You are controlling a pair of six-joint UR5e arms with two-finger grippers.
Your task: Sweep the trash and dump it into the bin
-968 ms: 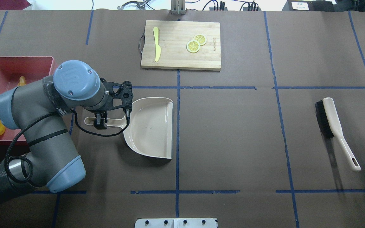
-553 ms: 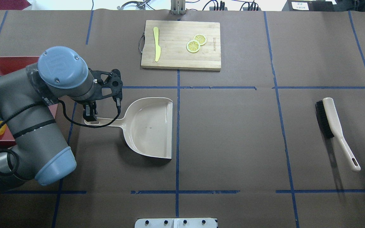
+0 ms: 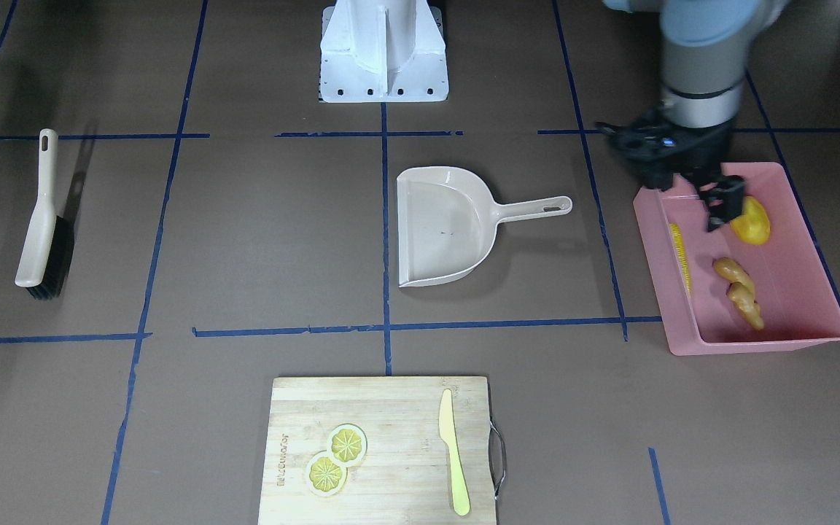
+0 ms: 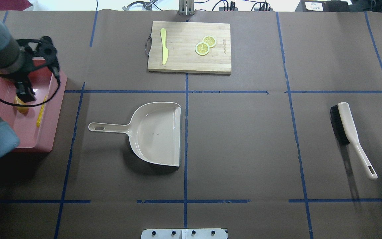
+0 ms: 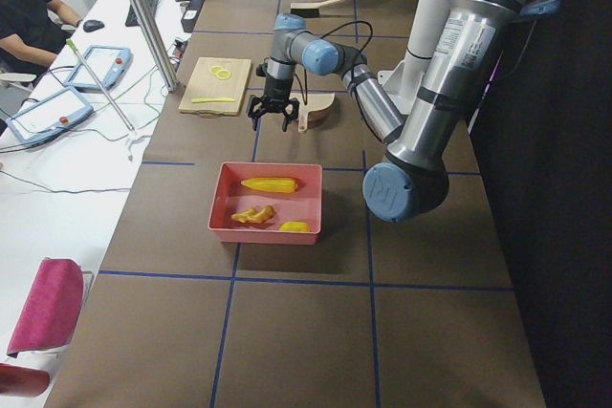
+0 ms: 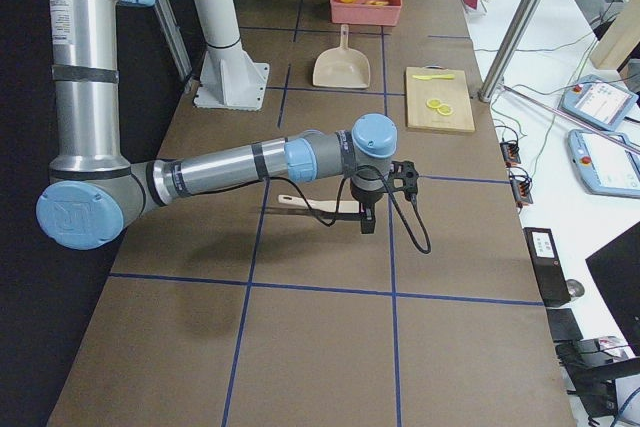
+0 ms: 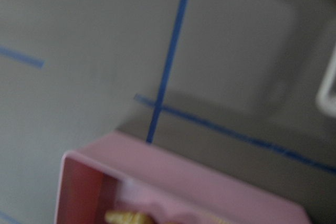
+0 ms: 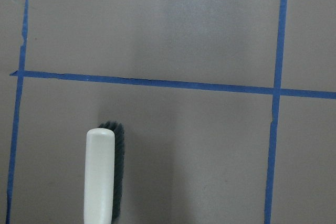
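The pink bin (image 4: 28,132) (image 3: 792,284) stands at the table's left end. In it lie the corn cob (image 4: 40,111) (image 3: 679,257), the potato lump (image 3: 752,222) and the ginger root (image 3: 741,292) (image 4: 22,108). My left gripper (image 4: 25,96) (image 3: 722,211) hovers over the bin's robot-side part, empty and open. The arm hides the potato in the overhead view. My right gripper (image 6: 366,222) shows only in the exterior right view, just above the brush (image 6: 310,205); I cannot tell if it is open or shut.
The beige dustpan (image 4: 154,132) (image 3: 445,226) lies empty mid-table, its handle pointing toward the bin. The brush (image 4: 343,122) (image 8: 100,177) lies at the right. A cutting board (image 4: 191,46) with a pale knife and lemon slices sits at the far side.
My left gripper has come off the dustpan handle and moved left to above the bin. The dustpan stays where it was. The brush has not moved.
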